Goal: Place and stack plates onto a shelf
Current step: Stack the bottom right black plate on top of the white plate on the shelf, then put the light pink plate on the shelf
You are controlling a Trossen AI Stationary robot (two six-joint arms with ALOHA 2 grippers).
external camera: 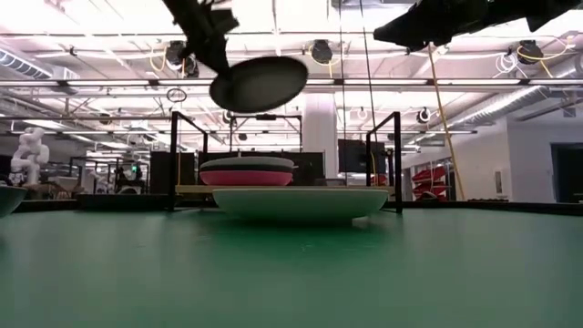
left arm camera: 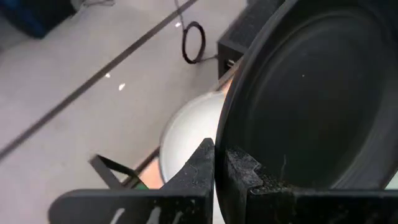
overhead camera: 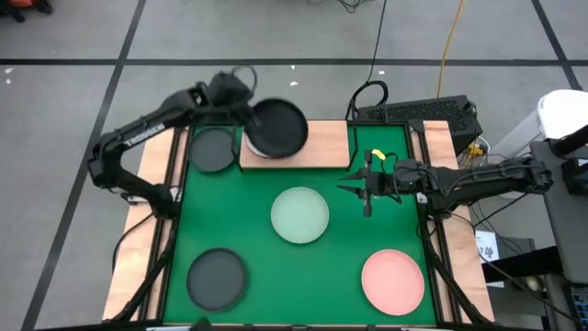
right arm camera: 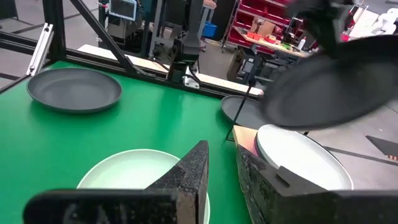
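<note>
Pinching a dark plate (overhead camera: pixel 277 128), left fingers (left arm camera: pixel 239 171) hold it above the shelf (overhead camera: pixel 323 145).

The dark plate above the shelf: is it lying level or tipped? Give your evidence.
Tipped. The dark plate, gripped at its rim by the left gripper, hangs slanted above the stack.

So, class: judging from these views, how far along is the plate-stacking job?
Done: a small stack sits on the shelf, a whitish plate on top with a magenta plate under it. In hand: the left hand holds a dark plate by its rim above that stack. Left: two dark plates, a pale green plate and a pink plate on the green mat.
</note>
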